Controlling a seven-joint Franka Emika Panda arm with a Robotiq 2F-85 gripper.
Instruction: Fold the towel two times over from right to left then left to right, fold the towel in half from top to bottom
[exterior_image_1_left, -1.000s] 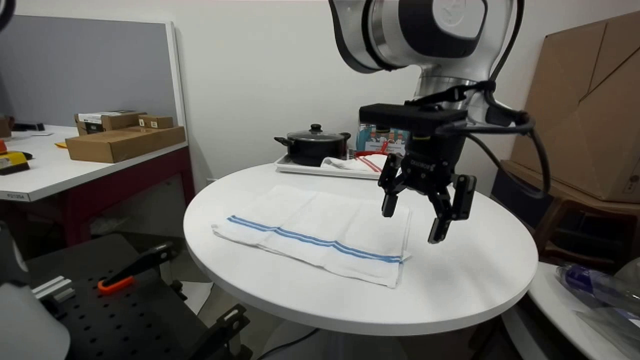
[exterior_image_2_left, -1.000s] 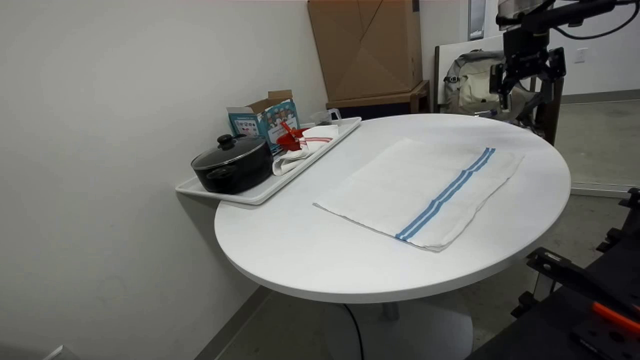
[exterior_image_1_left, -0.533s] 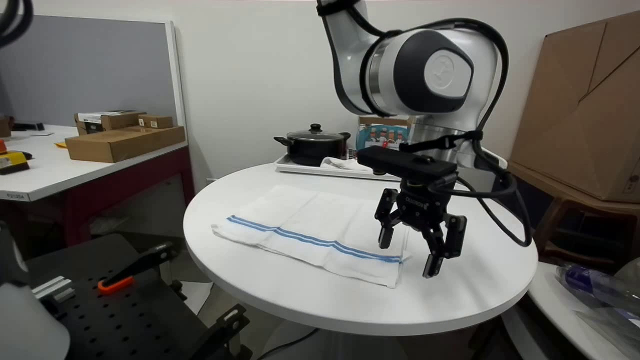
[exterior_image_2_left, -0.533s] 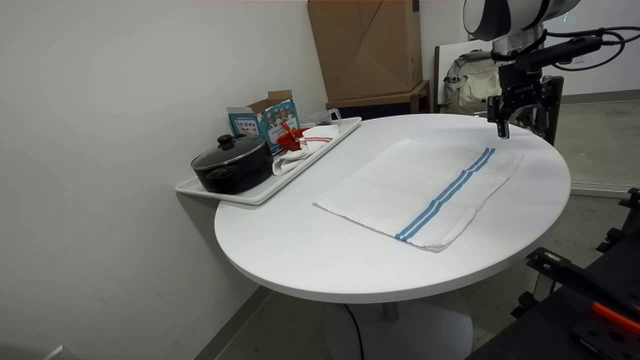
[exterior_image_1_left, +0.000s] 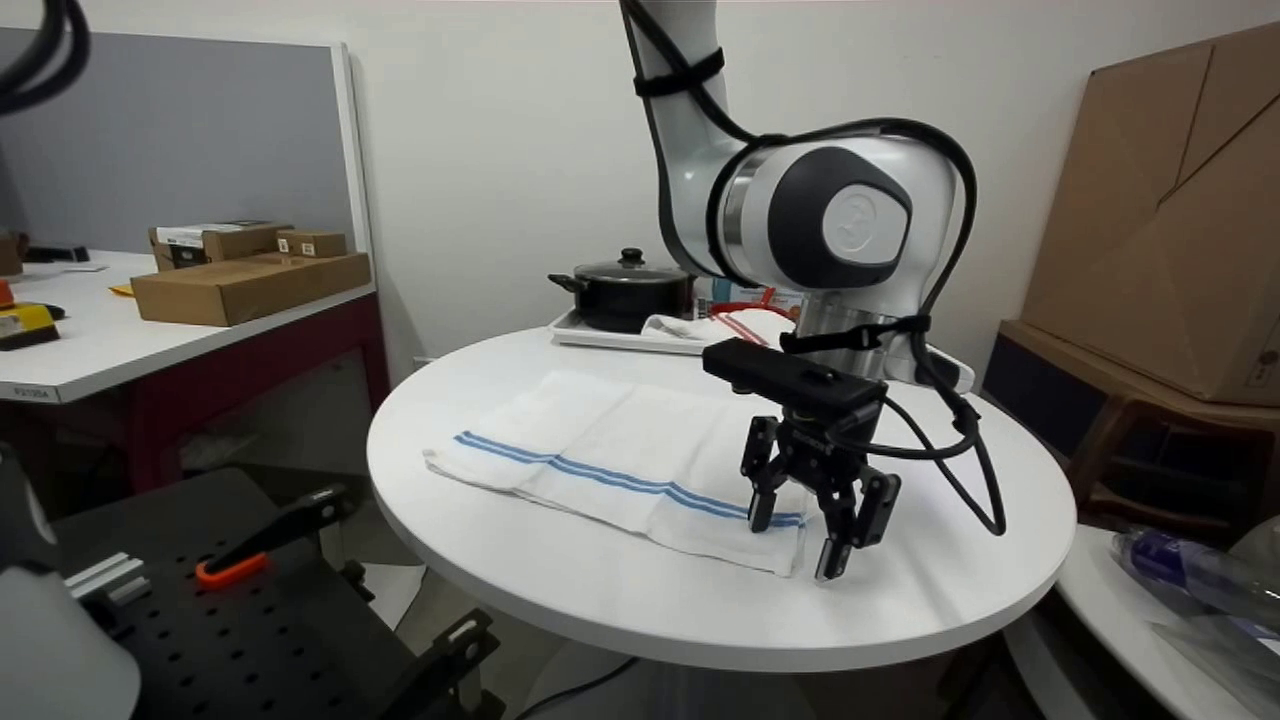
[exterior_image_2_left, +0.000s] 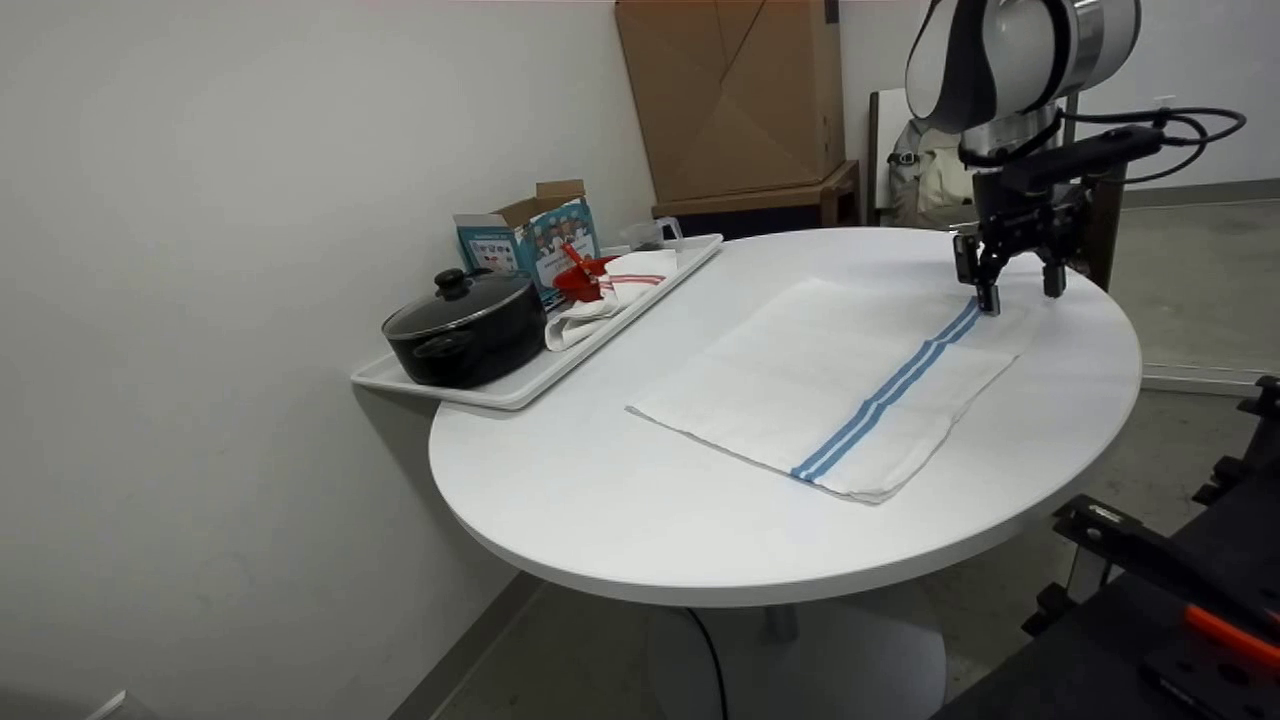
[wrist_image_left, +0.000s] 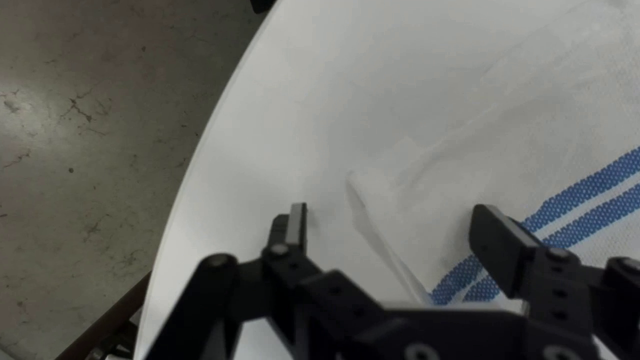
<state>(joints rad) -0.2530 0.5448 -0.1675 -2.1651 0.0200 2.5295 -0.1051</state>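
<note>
The white towel (exterior_image_1_left: 610, 440) lies flat on the round white table (exterior_image_1_left: 960, 560), with a pair of blue stripes along one edge; it also shows in an exterior view (exterior_image_2_left: 790, 365). Its edges look layered. My gripper (exterior_image_1_left: 796, 548) is open and points down low over the towel's striped corner; it also shows in an exterior view (exterior_image_2_left: 1020, 300). In the wrist view the towel (wrist_image_left: 530, 145) has its corner between the spread fingers of the gripper (wrist_image_left: 390, 210). One finger is over the towel beside the stripes, the other over bare table. I cannot tell whether the fingertips touch.
A white tray (exterior_image_2_left: 540, 385) at the wall side of the table holds a black pot (exterior_image_2_left: 465, 330), a red-striped cloth (exterior_image_2_left: 635, 275), a red bowl (exterior_image_2_left: 580, 282) and a box (exterior_image_2_left: 545, 235). The table edge (wrist_image_left: 200, 150) is close to the gripper in the wrist view.
The arm has come down from well above the table to the towel's striped corner, shifting a little over the towel. The gripper has begun to close. The towel has not moved.
</note>
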